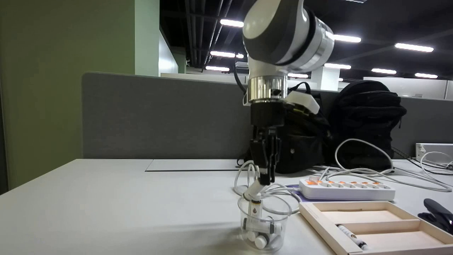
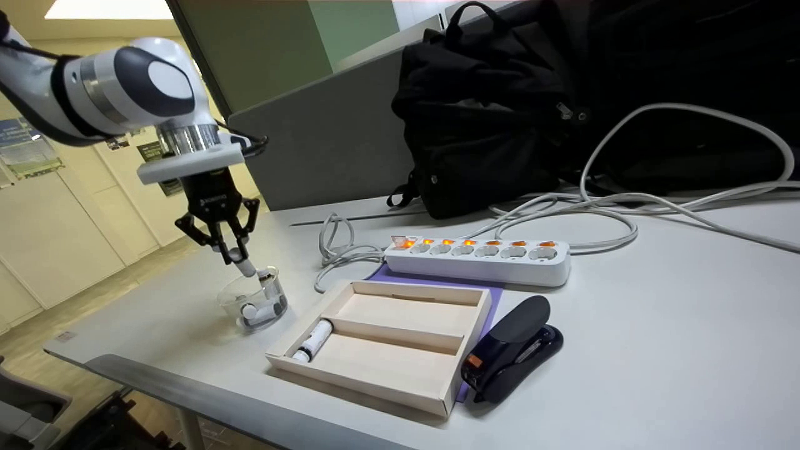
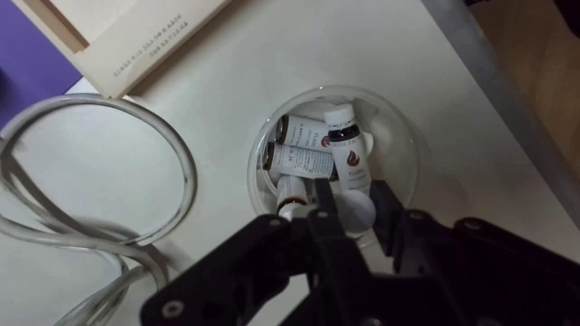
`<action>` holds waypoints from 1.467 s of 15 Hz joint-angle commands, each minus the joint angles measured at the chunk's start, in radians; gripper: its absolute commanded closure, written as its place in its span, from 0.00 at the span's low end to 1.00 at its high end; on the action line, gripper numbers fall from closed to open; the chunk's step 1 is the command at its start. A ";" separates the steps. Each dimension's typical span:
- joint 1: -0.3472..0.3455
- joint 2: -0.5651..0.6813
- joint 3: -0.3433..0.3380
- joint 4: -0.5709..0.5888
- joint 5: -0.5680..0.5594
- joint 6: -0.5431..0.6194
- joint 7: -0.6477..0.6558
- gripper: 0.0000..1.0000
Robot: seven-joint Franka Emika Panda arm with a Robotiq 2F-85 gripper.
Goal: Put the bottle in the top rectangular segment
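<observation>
So that it would not drop, perhaps, my gripper [image 2: 235, 257] pinched the small bottle [image 2: 247, 268], tilted at the mouth of the clear cup [image 3: 392, 154] of other bottles [image 3: 301, 161]. Farther off in the wooden tray [image 2: 403, 337], the top rectangular segment [image 2: 406, 314] seemed long enough for it.

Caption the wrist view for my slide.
Claw gripping a bottle at a clear cup of more bottles, a pale wooden tray cut off at upper left.
</observation>
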 commanded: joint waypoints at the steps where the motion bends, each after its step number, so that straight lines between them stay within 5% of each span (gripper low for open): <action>1: -0.006 -0.092 -0.033 0.062 0.011 -0.192 0.005 0.94; 5: -0.010 -0.194 -0.089 0.079 -0.043 -0.369 0.028 0.94; 8: -0.025 -0.249 -0.131 0.032 -0.115 -0.395 0.038 0.94; 17: -0.070 -0.224 -0.199 -0.304 -0.304 0.124 0.180 0.94; 22: -0.117 -0.176 -0.253 -0.349 -0.723 0.353 0.473 0.94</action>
